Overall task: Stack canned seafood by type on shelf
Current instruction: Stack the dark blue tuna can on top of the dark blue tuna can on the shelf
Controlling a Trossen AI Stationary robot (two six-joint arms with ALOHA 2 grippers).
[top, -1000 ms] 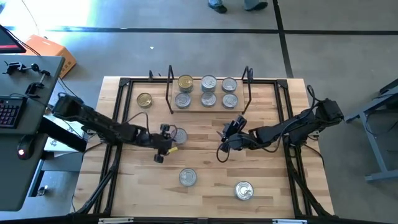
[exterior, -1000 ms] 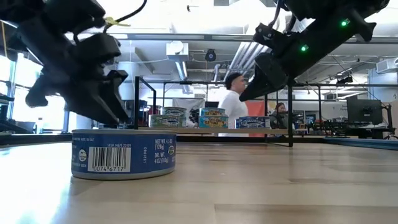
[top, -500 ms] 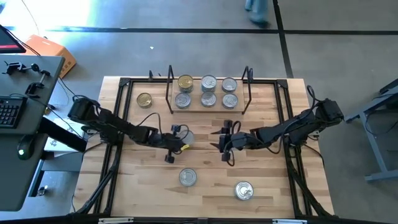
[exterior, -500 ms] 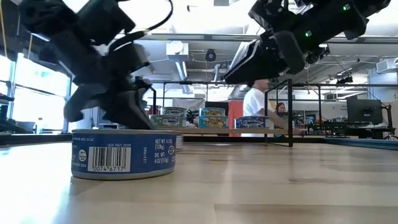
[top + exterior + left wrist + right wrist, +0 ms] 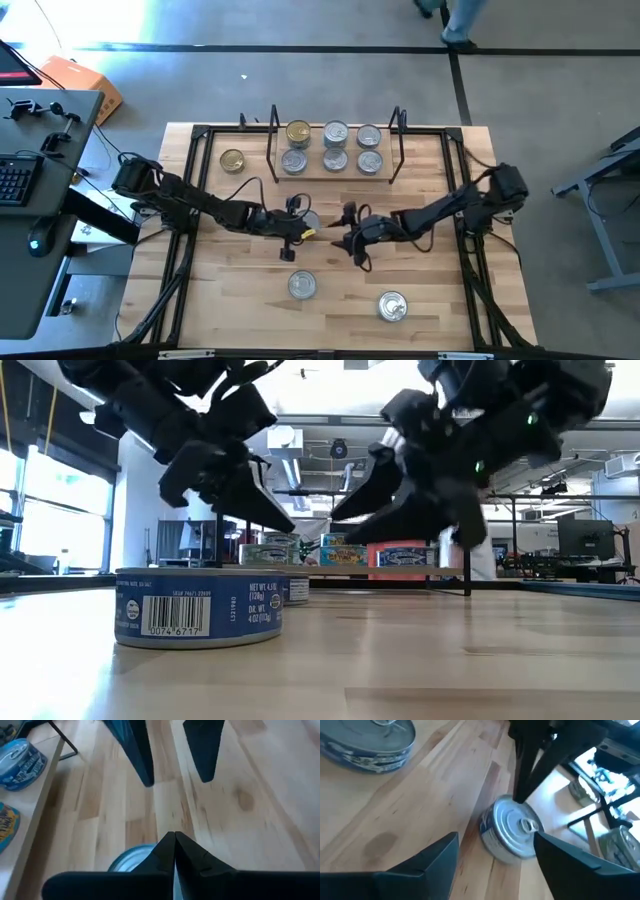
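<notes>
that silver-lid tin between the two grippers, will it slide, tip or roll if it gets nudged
The tin is squat and sits flat on its base, so it will probably slide on the smooth wood rather than tip or roll. Its metal wall looks rigid, so the open right gripper likely won't dent it.

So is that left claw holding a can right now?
No: in its wrist view the left gripper has its fingers pressed together with nothing between them, and the silver-lidded tin sits on the table beside them.
</notes>
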